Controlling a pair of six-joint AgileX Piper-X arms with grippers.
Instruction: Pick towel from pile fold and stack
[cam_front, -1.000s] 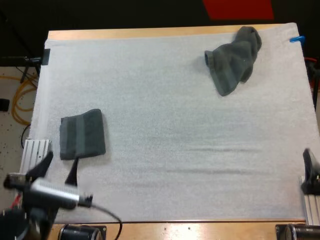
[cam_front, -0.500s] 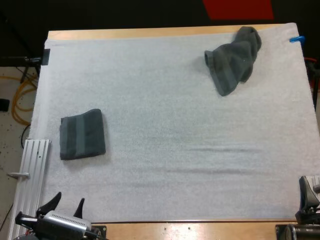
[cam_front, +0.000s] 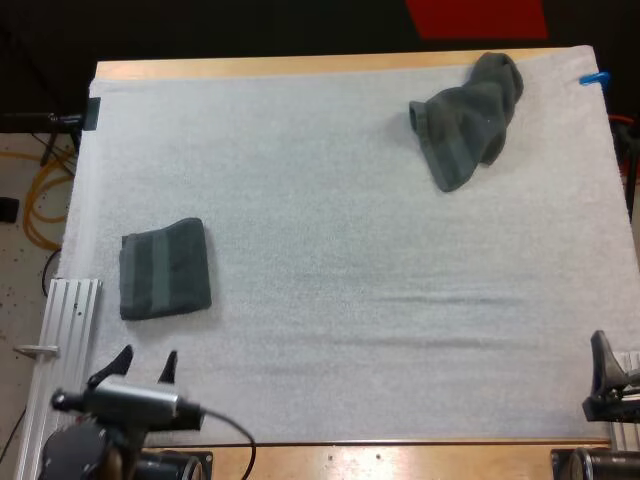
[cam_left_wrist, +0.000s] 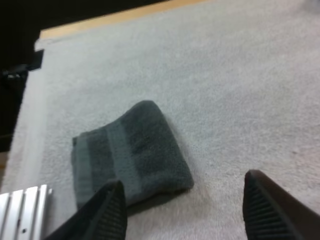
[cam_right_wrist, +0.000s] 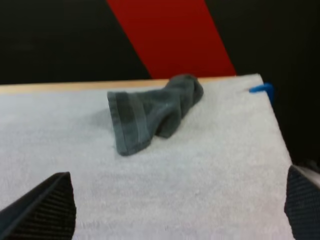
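Note:
A folded dark grey-green towel (cam_front: 165, 268) lies flat on the white mat at the left side; the left wrist view has it (cam_left_wrist: 130, 155) just beyond my fingers. My left gripper (cam_front: 145, 362) hovers open near the mat's front edge, a little in front of that folded towel, holding nothing. A crumpled towel (cam_front: 468, 117) sits at the far right of the mat, and the right wrist view faces it (cam_right_wrist: 152, 112) from a distance. My right gripper (cam_front: 603, 362) stands open at the mat's front right corner, far from the crumpled towel.
An aluminium rail (cam_front: 62, 330) runs along the mat's left edge beside the folded towel. A second rail end (cam_front: 625, 400) is at the front right corner. The table's wooden far edge (cam_front: 300, 66) borders the mat (cam_front: 330, 230).
My left gripper drew back from the folded towel toward the front edge, then moved slightly forward again. My right gripper shifted a little at the front right corner. Both towels stayed put.

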